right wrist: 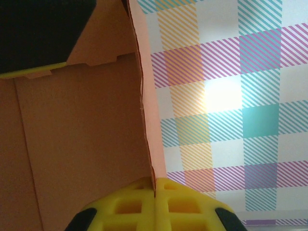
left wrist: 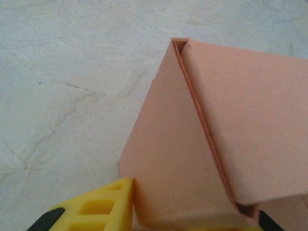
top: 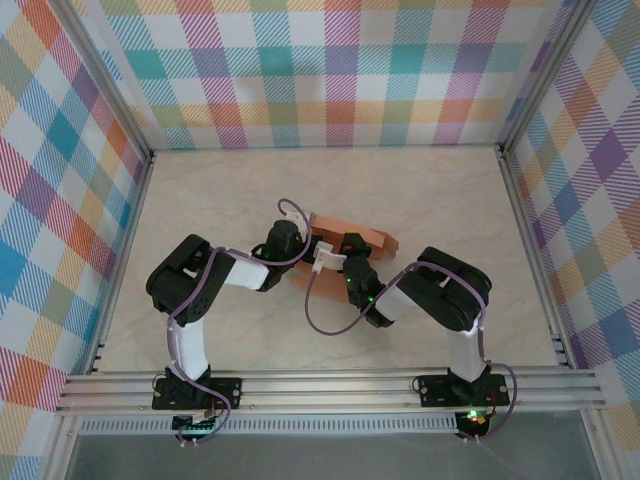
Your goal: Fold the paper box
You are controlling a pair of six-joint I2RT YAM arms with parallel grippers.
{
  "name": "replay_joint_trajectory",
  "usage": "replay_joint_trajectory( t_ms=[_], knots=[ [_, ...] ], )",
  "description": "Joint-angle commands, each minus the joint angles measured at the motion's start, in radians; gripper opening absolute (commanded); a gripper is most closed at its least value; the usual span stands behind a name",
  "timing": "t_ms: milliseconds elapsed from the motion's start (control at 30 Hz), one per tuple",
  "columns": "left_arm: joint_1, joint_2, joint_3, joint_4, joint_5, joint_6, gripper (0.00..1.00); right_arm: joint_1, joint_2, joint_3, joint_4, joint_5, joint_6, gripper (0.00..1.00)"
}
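Observation:
The paper box [top: 372, 237] is salmon-orange card, partly folded, lying mid-table between both arms. In the left wrist view the paper box [left wrist: 231, 110] shows as a ridge with two sloping panels. Its near end sits between the jaws of my left gripper [left wrist: 195, 219], and the yellow left finger [left wrist: 103, 207] presses its side wall. My right gripper [right wrist: 155, 185] is shut, its yellow pads pinching the thin edge of an upright wall [right wrist: 149, 120] of the box, whose inner face [right wrist: 82, 144] lies to the left. From above, the left gripper [top: 322, 258] is at the box's left end and the right gripper reaches over the box to its far wall.
The pale marbled table [top: 440, 190] is closed in by checked walls [top: 330, 70] at the back and both sides. Aluminium rails [top: 330, 385] run along the near edge by the arm bases. Purple cables [top: 330, 325] loop between the two arms.

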Motion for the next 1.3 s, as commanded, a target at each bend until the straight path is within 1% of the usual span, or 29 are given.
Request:
replay_joint_trajectory(
  t_ms=[0, 100, 233, 400, 600, 633, 833, 933, 967, 1033, 1067, 1133, 1267],
  knots=[
    [-0.034, 0.012, 0.042, 0.079, 0.060, -0.031, 0.26, 0.040, 0.015, 0.008, -0.088, -0.083, 0.070, 0.00],
    [-0.034, 0.021, 0.056, 0.078, 0.069, -0.041, 0.29, 0.051, 0.010, 0.014, -0.119, -0.083, 0.098, 0.00],
    [-0.034, 0.023, 0.059, 0.077, 0.068, -0.040, 0.26, 0.053, 0.007, 0.016, -0.130, -0.081, 0.111, 0.00],
    [-0.034, 0.022, 0.062, 0.070, 0.068, -0.038, 0.16, 0.056, 0.008, 0.015, -0.136, -0.080, 0.114, 0.00],
    [-0.034, 0.016, 0.062, 0.055, 0.059, -0.039, 0.00, 0.056, 0.008, 0.026, -0.157, -0.075, 0.130, 0.00],
    [-0.034, 0.015, 0.061, 0.056, 0.059, -0.041, 0.00, 0.056, 0.006, 0.029, -0.166, -0.074, 0.136, 0.00],
    [-0.034, 0.009, 0.062, 0.046, 0.053, -0.059, 0.00, 0.056, -0.015, 0.044, -0.216, -0.073, 0.177, 0.00],
    [-0.034, 0.004, 0.066, 0.024, 0.057, -0.060, 0.00, 0.052, -0.057, 0.057, -0.290, -0.072, 0.254, 0.00],
    [-0.034, 0.005, 0.066, 0.021, 0.058, -0.059, 0.03, 0.049, -0.071, 0.062, -0.327, -0.073, 0.280, 0.00],
    [-0.034, 0.011, 0.066, 0.019, 0.064, -0.052, 0.20, 0.043, -0.097, 0.069, -0.380, -0.076, 0.320, 0.00],
    [-0.034, 0.012, 0.064, 0.016, 0.067, -0.050, 0.24, 0.040, -0.103, 0.070, -0.392, -0.077, 0.328, 0.00],
    [-0.034, 0.012, 0.055, 0.018, 0.068, -0.047, 0.25, 0.033, -0.112, 0.069, -0.407, -0.078, 0.335, 0.00],
    [-0.033, 0.000, 0.035, 0.018, 0.068, -0.031, 0.25, 0.013, -0.132, 0.071, -0.493, -0.099, 0.383, 0.00]
  ],
)
